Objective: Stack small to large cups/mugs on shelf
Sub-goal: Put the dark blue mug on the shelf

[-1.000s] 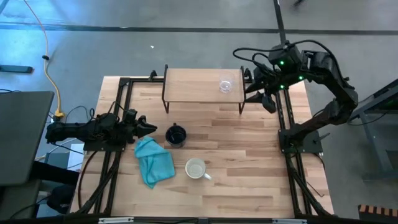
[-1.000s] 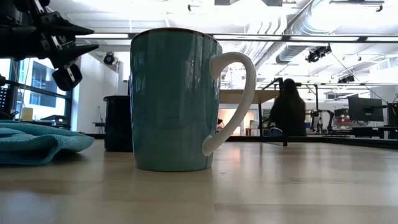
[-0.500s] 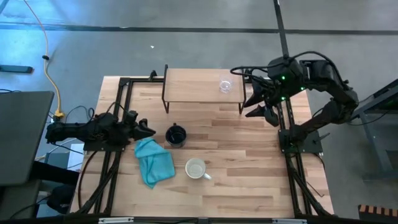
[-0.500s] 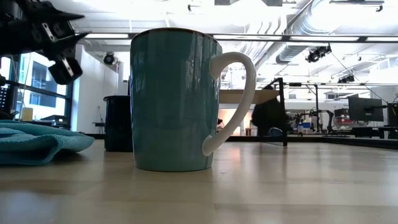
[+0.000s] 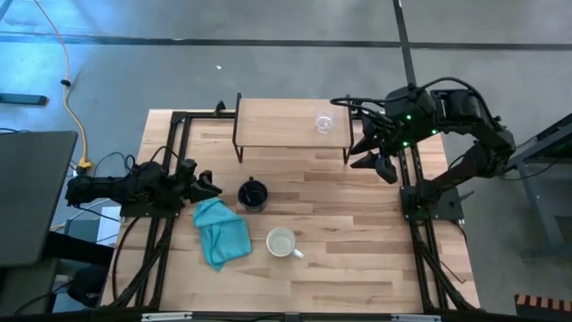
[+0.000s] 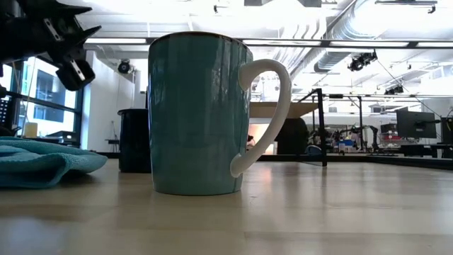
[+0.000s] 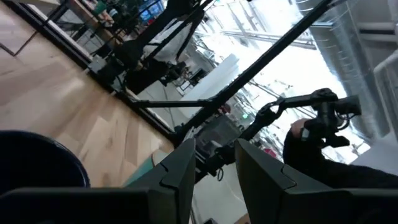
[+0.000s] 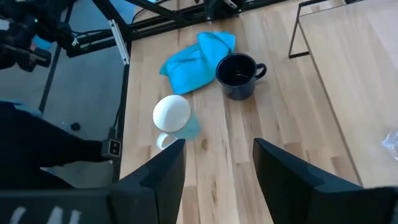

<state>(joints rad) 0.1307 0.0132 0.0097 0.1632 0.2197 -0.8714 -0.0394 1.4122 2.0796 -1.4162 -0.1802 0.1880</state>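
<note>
A small clear glass cup (image 5: 323, 122) stands on the light-wood shelf (image 5: 281, 123) at the table's far side, toward the shelf's right end. A black mug (image 5: 253, 194) stands on the tabletop, and also shows in the right wrist view (image 8: 238, 75). A larger mug (image 5: 282, 242), white inside, teal outside (image 6: 198, 113), with a white handle, stands nearer the front. My left gripper (image 5: 213, 185) is open and empty, level, just left of the black mug. My right gripper (image 5: 368, 154) is open and empty, above the table by the shelf's right legs.
A crumpled teal cloth (image 5: 222, 233) lies left of the larger mug, below my left gripper's fingers. Dark metal frame rails (image 5: 407, 170) run along both table sides. Bare tabletop (image 5: 357, 233) lies to the right of the mugs.
My right gripper has moved from beside the shelf's right end a little toward the table's near edge, staying open. My left gripper has risen a little beside the black mug. The cups have not moved.
</note>
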